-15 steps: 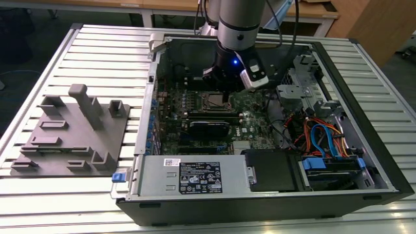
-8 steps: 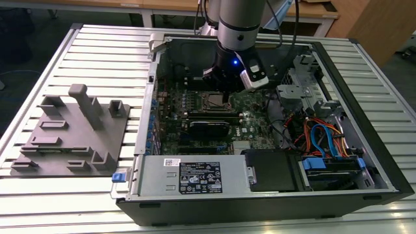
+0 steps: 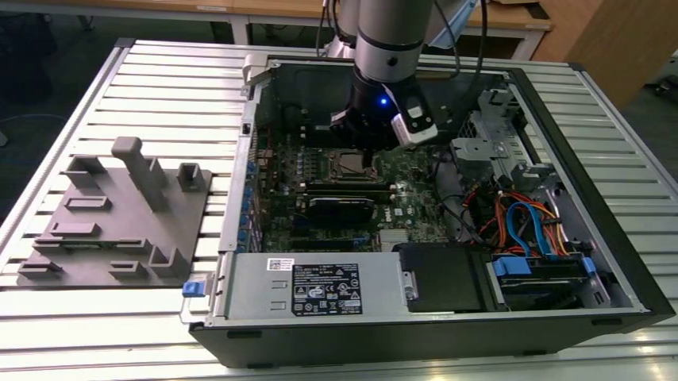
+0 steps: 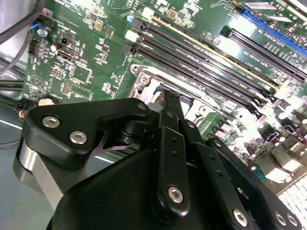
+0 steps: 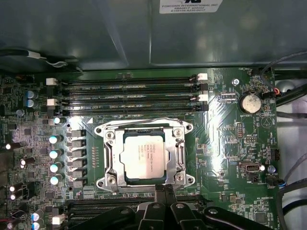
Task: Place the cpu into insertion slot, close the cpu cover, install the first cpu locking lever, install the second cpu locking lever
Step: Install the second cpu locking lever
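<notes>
cpu seated under cpu cover, tool near

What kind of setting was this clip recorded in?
Probably a lab or workshop bench for computer assembly trials: an opened computer case lies on a slatted metal table, a grey fixture tray beside it, and the gripper sits by the cpu.

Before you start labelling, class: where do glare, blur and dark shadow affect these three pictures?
In the first wrist view, glare whitens the cpu top and the green board beside the cpu cover. In the second wrist view, the gripper linkage looms large and soft in the foreground, and the far corner washes out white. In the exterior view, the computer case interior behind the arm sits in deep shadow.
</notes>
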Controlling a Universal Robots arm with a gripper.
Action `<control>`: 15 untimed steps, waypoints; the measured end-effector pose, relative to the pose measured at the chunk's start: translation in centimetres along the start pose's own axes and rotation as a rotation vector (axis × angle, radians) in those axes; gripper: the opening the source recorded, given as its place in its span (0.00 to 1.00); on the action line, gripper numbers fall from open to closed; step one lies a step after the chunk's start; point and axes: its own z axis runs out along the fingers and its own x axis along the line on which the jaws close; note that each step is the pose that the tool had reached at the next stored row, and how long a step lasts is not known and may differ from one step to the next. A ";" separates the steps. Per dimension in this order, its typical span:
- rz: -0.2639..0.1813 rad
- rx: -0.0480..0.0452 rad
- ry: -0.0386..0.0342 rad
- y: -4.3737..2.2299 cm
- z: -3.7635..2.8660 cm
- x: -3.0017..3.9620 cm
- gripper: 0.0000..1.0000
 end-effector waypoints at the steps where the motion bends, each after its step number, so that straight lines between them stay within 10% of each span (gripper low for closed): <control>1: 0.000 0.0006 0.0117 0.00 0.00 0.00 0.10; 4: 0.001 -0.0003 0.0412 -0.11 -0.01 -0.03 0.10; 15: 0.001 -0.0156 0.0530 -1.55 -0.03 0.18 0.10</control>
